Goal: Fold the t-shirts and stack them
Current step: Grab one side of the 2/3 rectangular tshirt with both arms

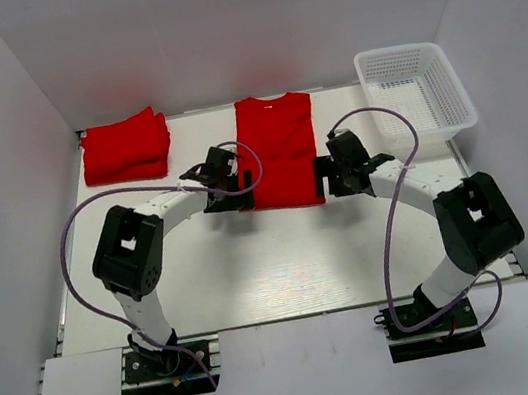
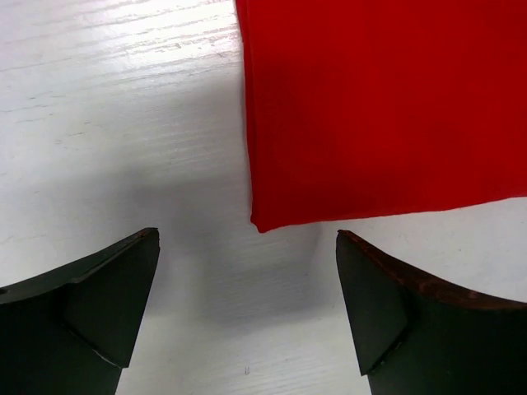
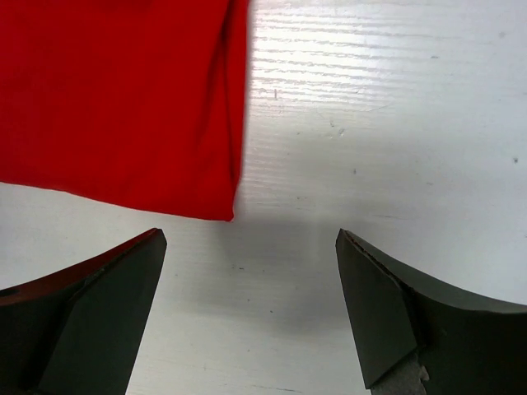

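Left gripper (image 2: 247, 247) and right gripper (image 3: 251, 243) gape empty; your wrist views crop the t-shirt (image 1: 279, 149), lengthwise, collar toward twelve.

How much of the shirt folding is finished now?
Done: a folded pile lies far left. In hand: the centre shirt is narrowed to a long strip; the left gripper and right gripper, both open, are at its near corners. Left: fold it shorter, then stack it.
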`<action>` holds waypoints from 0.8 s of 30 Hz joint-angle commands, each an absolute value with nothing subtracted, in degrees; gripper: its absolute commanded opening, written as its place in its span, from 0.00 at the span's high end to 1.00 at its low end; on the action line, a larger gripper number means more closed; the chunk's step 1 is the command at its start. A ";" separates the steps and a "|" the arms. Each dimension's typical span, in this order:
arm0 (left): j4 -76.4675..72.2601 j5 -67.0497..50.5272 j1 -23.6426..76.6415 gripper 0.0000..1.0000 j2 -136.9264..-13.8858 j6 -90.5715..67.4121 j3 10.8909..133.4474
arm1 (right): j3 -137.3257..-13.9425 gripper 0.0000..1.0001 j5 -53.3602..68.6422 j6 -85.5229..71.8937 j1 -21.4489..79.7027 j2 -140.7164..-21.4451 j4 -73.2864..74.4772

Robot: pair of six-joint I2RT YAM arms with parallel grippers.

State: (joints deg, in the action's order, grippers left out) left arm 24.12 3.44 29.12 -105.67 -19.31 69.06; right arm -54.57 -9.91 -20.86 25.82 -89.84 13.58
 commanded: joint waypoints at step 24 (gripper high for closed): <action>17.75 -4.04 29.44 0.68 -110.30 -19.34 66.18 | -55.46 0.75 1.30 -23.12 25.66 -99.76 5.46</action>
State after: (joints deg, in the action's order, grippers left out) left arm 15.75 -2.26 29.15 -110.04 -18.81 68.66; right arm -54.85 -1.87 -22.70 25.71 -98.91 8.23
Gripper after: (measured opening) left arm 0.336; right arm 0.273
